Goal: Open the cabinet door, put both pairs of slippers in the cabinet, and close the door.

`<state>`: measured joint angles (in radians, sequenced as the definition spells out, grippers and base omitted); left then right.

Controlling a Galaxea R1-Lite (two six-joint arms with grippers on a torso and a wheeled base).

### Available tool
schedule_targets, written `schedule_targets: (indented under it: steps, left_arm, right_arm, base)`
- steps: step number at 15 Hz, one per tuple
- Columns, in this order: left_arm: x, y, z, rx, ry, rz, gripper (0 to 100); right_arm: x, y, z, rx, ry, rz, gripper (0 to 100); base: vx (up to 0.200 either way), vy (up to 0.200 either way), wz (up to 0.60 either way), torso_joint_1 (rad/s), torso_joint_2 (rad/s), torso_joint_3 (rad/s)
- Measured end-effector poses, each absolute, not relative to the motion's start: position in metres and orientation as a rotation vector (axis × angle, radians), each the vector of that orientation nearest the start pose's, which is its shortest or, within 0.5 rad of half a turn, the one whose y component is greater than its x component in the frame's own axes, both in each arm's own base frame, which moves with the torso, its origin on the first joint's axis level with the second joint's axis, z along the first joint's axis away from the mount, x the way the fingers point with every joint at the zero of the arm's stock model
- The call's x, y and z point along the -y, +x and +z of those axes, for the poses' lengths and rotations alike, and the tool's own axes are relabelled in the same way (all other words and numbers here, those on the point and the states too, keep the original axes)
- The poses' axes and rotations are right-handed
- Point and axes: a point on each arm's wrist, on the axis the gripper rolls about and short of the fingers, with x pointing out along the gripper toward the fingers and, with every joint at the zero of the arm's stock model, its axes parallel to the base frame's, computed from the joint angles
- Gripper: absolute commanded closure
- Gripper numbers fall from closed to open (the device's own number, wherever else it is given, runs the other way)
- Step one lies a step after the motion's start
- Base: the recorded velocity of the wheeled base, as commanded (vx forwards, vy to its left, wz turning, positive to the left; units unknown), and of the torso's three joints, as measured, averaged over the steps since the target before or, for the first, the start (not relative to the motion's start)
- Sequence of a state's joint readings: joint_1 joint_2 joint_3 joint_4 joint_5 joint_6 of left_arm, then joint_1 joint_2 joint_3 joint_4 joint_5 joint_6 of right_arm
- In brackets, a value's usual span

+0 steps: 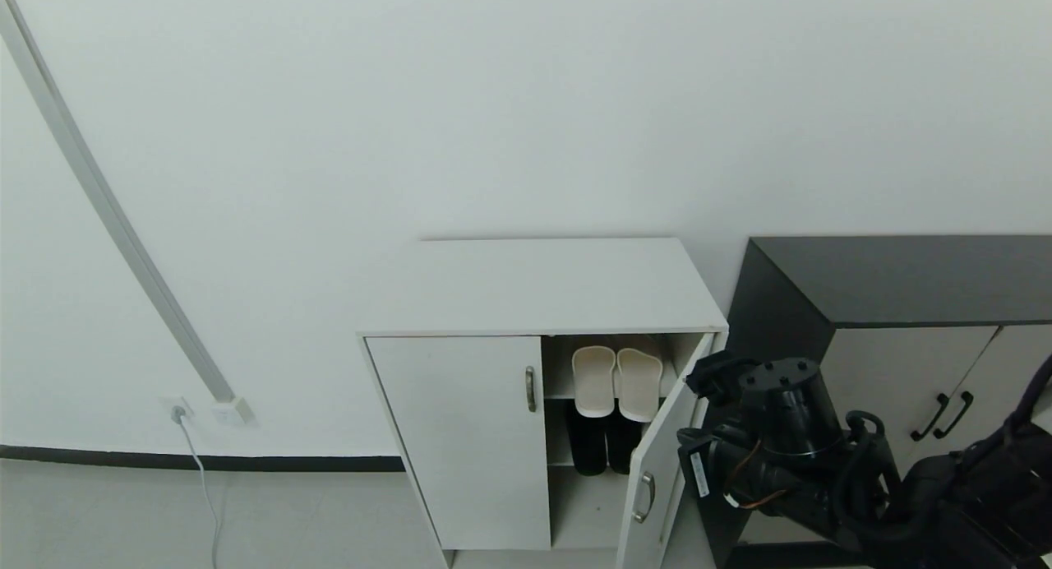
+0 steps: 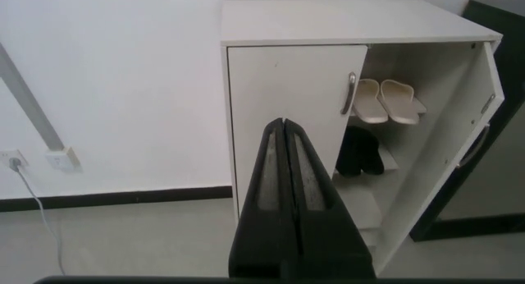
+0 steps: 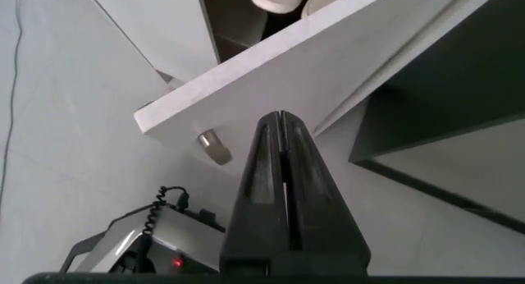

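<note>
**White cabinet, right door open, two pairs of slippers inside**

White cabinet [image 1: 542,285] against a pale wall. Its left door [image 1: 460,437] is closed. Its right door [image 1: 657,470] is swung out toward 5 o'clock, each door with a metal handle. Pale slippers [image 1: 616,380] lie side by side on the upper shelf, and black slippers [image 1: 604,444] sit on the shelf directly at their 6 o'clock. The right arm [image 1: 781,446], black, is just beside the open door at its 3 o'clock. A dark-topped cabinet [image 1: 904,277] with two black handles stands at the white cabinet's 3 o'clock. A wall socket [image 1: 177,409] is at 9 o'clock, well apart, with a cable [image 1: 205,478] hanging from it. Grey trunking [image 1: 107,199] runs up the wall toward 11 o'clock.
</note>
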<state>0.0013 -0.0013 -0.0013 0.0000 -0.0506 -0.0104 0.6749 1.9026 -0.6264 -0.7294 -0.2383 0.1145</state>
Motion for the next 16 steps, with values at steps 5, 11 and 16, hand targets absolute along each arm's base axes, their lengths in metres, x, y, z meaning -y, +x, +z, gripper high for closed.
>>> schedule_targets:
  steps: [5, 11, 16]
  left_arm:
    - [0.001, -0.023, 0.076, 0.003, -0.011, -0.047, 100]
    - [0.001, -0.023, 0.076, 0.003, -0.012, -0.046, 100]
    - [0.001, -0.023, 0.076, 0.003, -0.012, -0.046, 100]
  right_arm:
    - [-0.201, 0.275, 0.075, -0.505, -0.110, 0.393, 100]
    - [-0.213, 0.304, 0.063, -0.493, -0.100, 0.376, 100]
    - [-0.227, 0.330, 0.057, -0.456, -0.083, 0.367, 100]
  base:
    - [0.000, 0.000, 0.00, 0.000, 0.00, 0.000]
    - [0.000, 0.000, 0.00, 0.000, 0.00, 0.000]
    - [0.000, 0.000, 0.00, 0.000, 0.00, 0.000]
